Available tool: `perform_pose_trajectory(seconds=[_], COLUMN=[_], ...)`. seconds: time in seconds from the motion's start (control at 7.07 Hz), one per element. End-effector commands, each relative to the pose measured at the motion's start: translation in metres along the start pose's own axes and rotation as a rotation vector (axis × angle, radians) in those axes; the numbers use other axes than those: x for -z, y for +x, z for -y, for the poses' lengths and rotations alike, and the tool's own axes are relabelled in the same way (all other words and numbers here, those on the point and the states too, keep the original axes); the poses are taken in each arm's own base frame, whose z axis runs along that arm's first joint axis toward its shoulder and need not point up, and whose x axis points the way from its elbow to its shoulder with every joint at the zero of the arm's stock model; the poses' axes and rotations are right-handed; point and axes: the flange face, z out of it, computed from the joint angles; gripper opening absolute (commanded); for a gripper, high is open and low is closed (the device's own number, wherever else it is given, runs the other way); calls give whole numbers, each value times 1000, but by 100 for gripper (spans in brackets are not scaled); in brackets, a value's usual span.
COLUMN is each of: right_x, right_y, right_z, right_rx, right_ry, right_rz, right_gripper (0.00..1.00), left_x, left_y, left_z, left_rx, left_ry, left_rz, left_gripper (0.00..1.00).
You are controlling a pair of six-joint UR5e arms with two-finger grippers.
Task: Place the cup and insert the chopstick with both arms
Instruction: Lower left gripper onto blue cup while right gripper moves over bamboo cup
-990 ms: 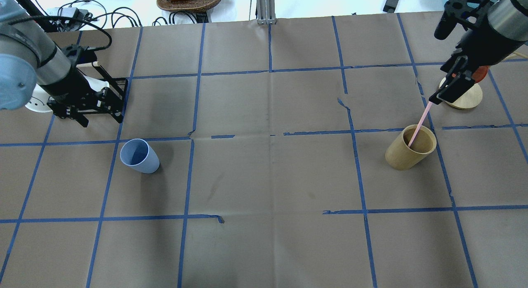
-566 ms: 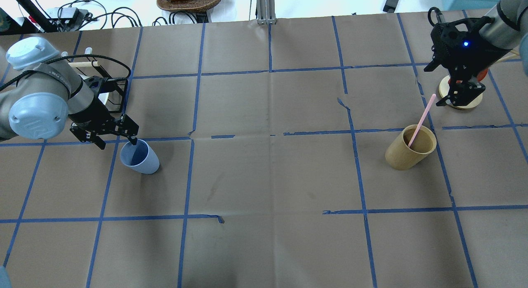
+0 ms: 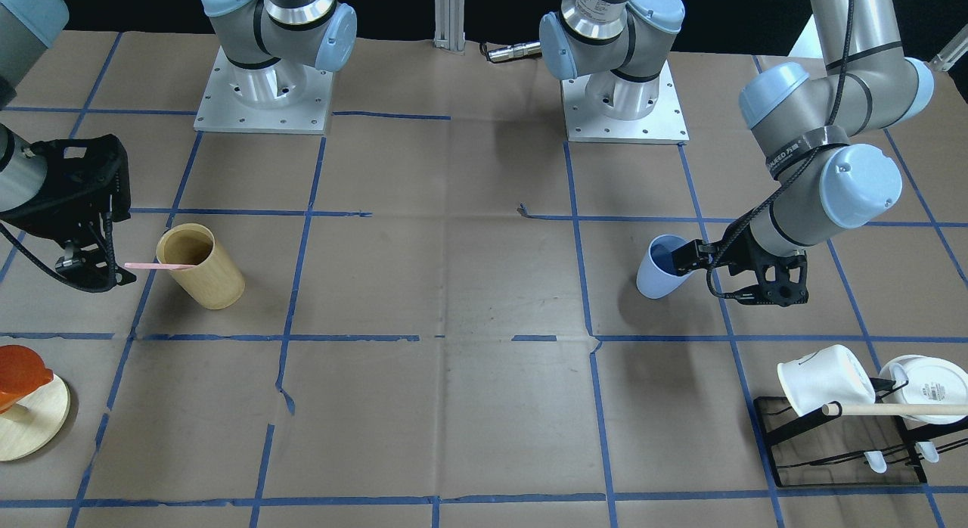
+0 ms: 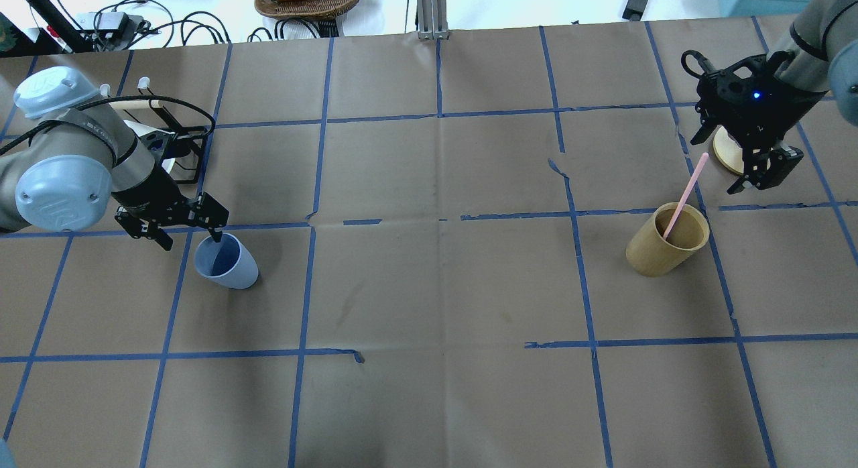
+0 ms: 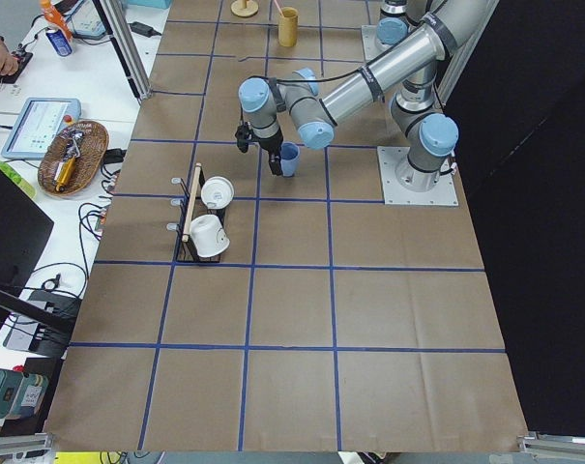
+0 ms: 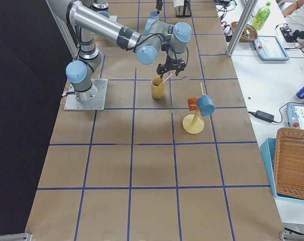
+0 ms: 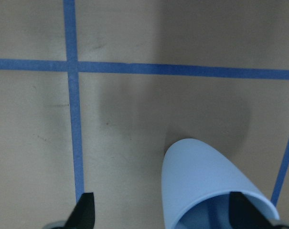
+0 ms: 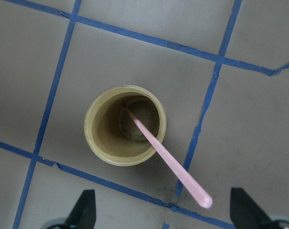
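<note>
L gripper (image 4: 190, 239) reached blue cup (image 4: 228, 261); R gripper (image 4: 761, 181) open near chopstick (image 4: 685, 193).

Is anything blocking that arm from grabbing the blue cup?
Nothing visible stands in the way. The left end effector is open and right at the blue cup. One finger is above the cup's mouth and the other is outside its wall, so the rim sits between them.

No legible text — left arm band (image 3: 794, 147) lettering too blurred.
</note>
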Motion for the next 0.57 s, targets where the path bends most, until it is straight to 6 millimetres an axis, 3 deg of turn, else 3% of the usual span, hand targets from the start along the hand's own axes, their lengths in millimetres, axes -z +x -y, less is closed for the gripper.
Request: perform_pose_trajectory(seconds=[0.0, 0.28, 0.42], right_x=[11, 3, -2], right_y=[11, 41, 45], right_z=[0, -11, -13], right_rx=[240, 471, 494], right_ry=[-13, -4, 0], right_rz=[-20, -120, -136], right_gripper=[99, 99, 99], left_x=[8, 3, -9], left_y=[1, 3, 2], left_z=[-5, -14, -12], left_rx=[-1, 2, 4], left_ry=[13, -44, -69], left_rz=[5, -12, -20], left_gripper=[100, 99, 98])
